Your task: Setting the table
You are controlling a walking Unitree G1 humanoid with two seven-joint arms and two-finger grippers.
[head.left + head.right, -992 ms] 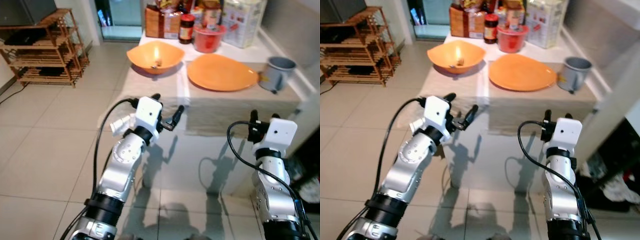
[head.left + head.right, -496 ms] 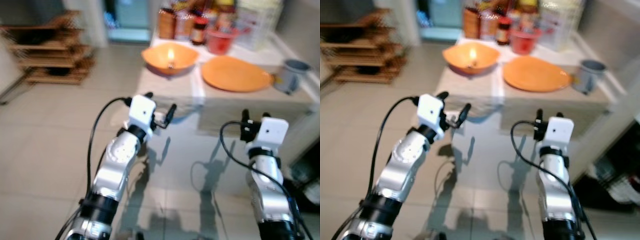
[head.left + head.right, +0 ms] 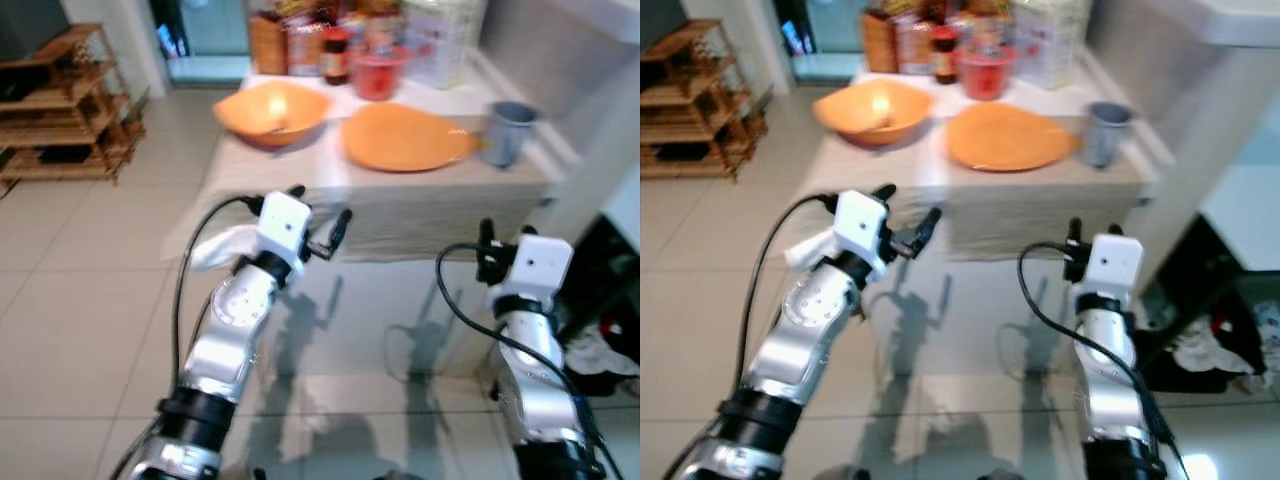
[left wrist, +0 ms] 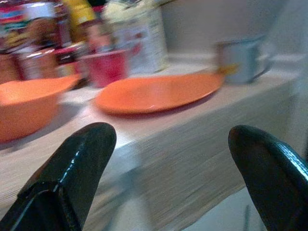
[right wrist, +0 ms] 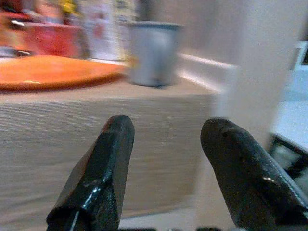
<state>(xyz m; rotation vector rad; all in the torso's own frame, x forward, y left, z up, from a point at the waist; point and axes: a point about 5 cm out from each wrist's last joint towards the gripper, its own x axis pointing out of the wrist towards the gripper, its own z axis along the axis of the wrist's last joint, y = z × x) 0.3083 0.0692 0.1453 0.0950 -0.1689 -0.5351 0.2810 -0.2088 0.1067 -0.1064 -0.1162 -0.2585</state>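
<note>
Table (image 3: 380,215) ahead of me, cloth-covered | orange bowl (image 3: 270,112) toward its left, orange plate (image 3: 405,137) mid-table, grey cup (image 3: 505,132) at right, jars and packets behind | my left gripper (image 3: 318,222) raised short of the table edge, fingers spread wide, empty | my right gripper (image 5: 166,159) low by the right corner, fingers apart, empty

Counted on surface (image 3: 300,170): one orange bowl (image 3: 270,112), one orange plate (image 3: 405,138), one grey mug (image 3: 505,133), one red tub (image 3: 377,75).
</note>
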